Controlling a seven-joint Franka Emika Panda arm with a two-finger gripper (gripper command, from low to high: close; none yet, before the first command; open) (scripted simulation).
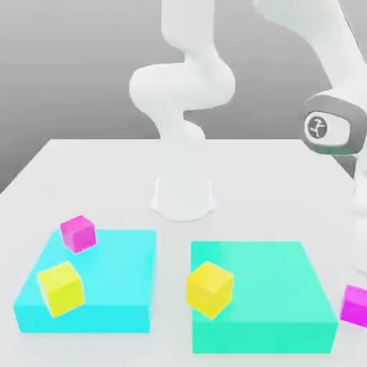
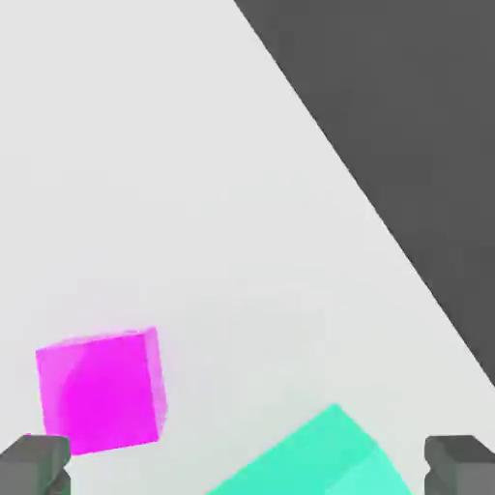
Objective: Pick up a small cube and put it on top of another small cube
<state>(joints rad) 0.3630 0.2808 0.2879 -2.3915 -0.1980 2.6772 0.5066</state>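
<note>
Your first small pink cube sits on the back corner of the flat blue block. The other pink cube rests on the white table just beside the green block, cut off at the exterior view's right edge. Your hand hangs above it, fingers wide apart, holding nothing.

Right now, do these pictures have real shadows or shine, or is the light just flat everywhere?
In the exterior view the light is soft: the cyan block and teal block have darker front faces and lighter tops, with only a faint shadow on the table. In the hand view the magenta cube shows a soft pale sheen; no glare anywhere.
</note>
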